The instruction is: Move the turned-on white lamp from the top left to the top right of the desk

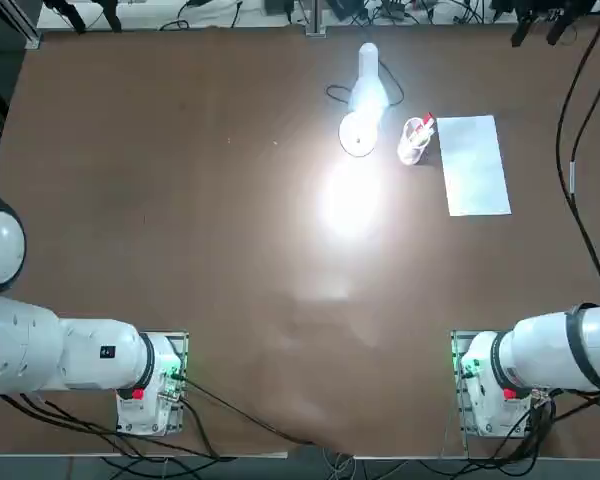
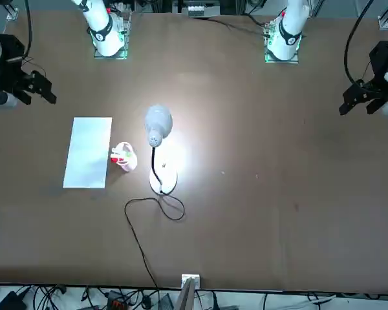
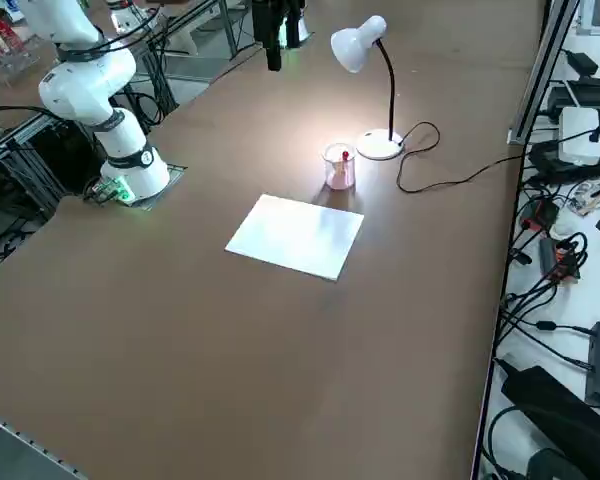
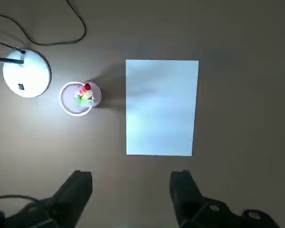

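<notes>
The white lamp (image 1: 359,135) stands lit at the far middle of the brown desk (image 1: 180,200), a little right of centre. Its glowing head (image 2: 158,123) arches over a bright patch on the tabletop. The round disc base (image 3: 380,145) rests flat, and a thin black cord (image 2: 142,219) trails to the far edge. My right gripper (image 4: 130,183) hangs open high above the desk, with nothing between its fingers. It looks down on the lamp base (image 4: 27,73) off to one side. In the front view the gripper (image 2: 44,90) shows at the left edge.
A clear cup with red pens (image 1: 414,140) stands right beside the lamp base. A white paper sheet (image 1: 474,165) lies flat just beyond the cup, toward the desk's right side. Cables and plugs crowd the far edge (image 3: 550,230).
</notes>
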